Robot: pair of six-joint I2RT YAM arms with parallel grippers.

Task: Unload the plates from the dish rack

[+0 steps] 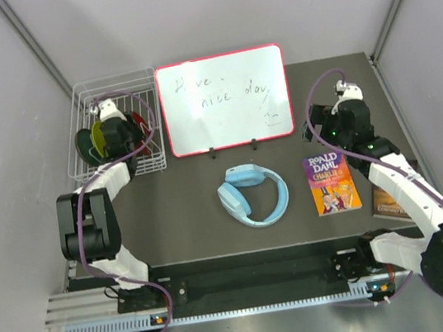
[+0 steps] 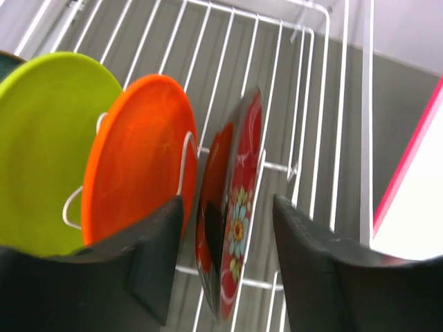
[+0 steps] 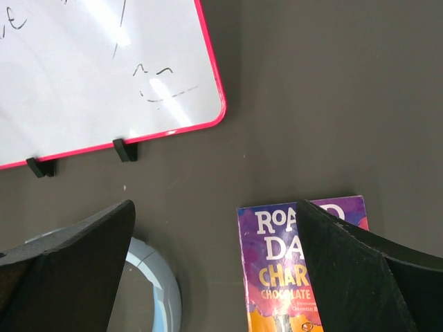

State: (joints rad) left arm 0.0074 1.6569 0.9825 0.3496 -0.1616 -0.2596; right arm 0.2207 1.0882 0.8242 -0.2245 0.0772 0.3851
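Note:
The white wire dish rack [image 1: 78,100] stands at the back left with plates upright between its tines [image 2: 187,149]. In the left wrist view a lime plate [image 2: 41,152], an orange plate [image 2: 135,159] and a red flowered plate [image 2: 239,207] stand in a row. My left gripper [image 1: 121,135] is down inside the rack. It [image 2: 227,204] is open, with its jaws on either side of the red flowered plate's rim and a gap showing on both sides. My right gripper [image 1: 318,124] hangs open and empty over the table [image 3: 214,207].
A red-framed whiteboard [image 1: 224,99] stands just right of the rack. Light blue headphones [image 1: 251,195] lie mid-table, with a purple Roald Dahl book [image 1: 331,183] to their right and another book [image 1: 387,201] beyond it. Grey walls enclose the table on three sides.

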